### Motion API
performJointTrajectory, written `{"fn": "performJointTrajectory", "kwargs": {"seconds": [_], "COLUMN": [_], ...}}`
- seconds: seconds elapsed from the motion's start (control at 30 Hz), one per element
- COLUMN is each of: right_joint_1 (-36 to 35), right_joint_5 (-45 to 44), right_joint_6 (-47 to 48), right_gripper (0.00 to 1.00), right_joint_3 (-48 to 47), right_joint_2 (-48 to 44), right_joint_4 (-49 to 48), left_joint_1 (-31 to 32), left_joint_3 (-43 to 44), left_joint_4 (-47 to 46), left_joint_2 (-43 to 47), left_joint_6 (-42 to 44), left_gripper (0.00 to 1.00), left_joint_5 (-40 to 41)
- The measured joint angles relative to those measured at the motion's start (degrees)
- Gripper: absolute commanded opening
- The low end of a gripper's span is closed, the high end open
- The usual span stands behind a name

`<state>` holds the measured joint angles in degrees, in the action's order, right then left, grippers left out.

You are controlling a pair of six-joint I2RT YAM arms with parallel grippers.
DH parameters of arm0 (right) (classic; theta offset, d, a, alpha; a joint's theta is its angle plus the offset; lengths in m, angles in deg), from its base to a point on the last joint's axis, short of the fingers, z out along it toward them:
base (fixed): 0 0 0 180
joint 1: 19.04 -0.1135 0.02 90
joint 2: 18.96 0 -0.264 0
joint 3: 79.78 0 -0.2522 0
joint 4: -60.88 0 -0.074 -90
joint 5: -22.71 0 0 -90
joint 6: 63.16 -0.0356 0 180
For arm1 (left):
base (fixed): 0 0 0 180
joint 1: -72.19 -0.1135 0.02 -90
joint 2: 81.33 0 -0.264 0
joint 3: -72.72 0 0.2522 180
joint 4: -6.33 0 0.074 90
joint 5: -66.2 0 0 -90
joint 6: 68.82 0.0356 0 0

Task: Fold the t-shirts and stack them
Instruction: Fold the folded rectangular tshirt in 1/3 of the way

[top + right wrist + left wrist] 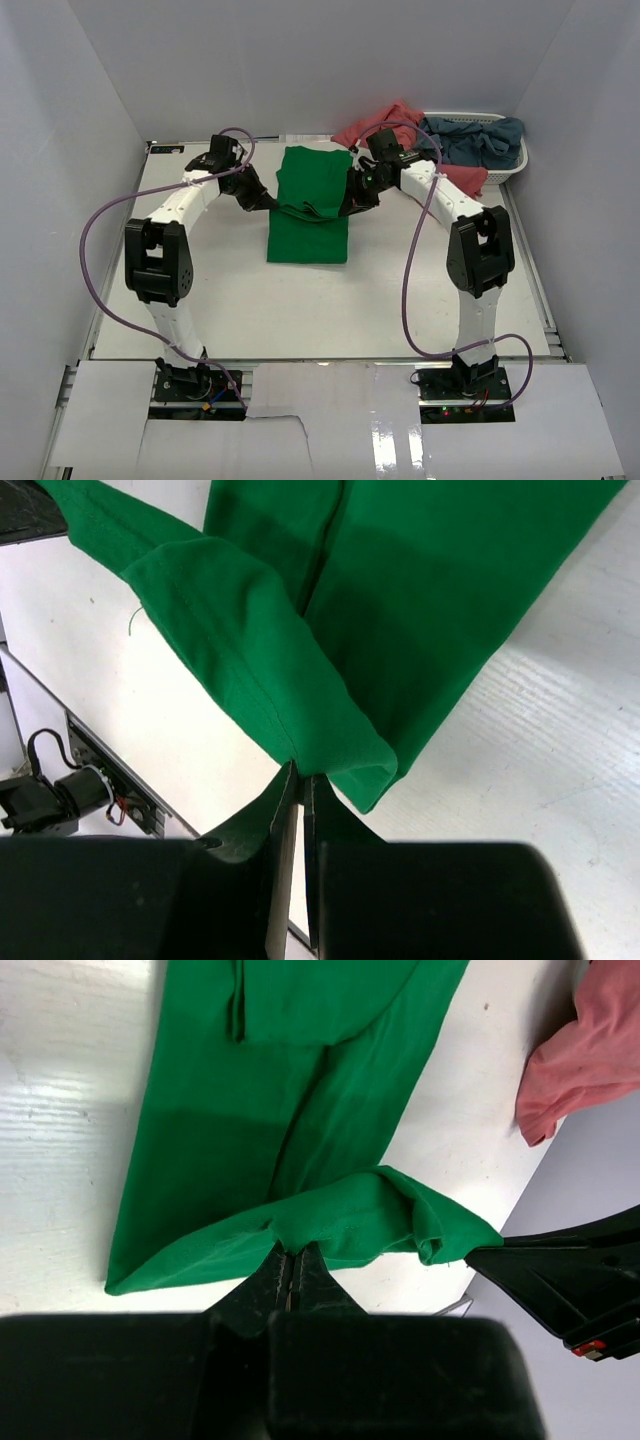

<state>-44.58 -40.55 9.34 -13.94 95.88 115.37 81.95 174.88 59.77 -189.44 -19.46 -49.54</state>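
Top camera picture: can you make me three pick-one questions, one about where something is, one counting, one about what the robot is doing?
1. Where is the grey-blue shirt? A in the white basket; B mid-table; C under an arm.
2. How many shirts show? A one; B three; C five.
3. The left end effector is: A open; B shut on the green shirt; C out of sight.
Answers: A, it lies in the basket; B, green, grey-blue and a pink shirt; B, its jaws pinch the green cloth.
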Motion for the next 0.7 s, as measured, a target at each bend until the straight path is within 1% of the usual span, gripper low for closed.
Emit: {"fn": "performJointTrajectory", "kwargs": {"seconds": [0.37, 0.7], "right_joint_1": [1.62, 2.21], "right_joint_5": [0.57, 0.74], "right_joint_6": [0.2, 0.42], "right_gripper": [0.08, 0.08], "right_joint_3": [-5.79, -9.64], "right_joint_2": [6.34, 10.8], "right_joint_4": [1.31, 1.86], "left_joint_1": [-0.22, -0.22], "left_joint_3": [7.04, 10.71], "left_joint_4": [0.63, 0.76], "left_joint_2": [-8.87, -13.35], "left_joint_6": [1.33, 1.88], "left_gripper": [0.0, 0.0], "left_joint_5": [-0.48, -0.66]}}
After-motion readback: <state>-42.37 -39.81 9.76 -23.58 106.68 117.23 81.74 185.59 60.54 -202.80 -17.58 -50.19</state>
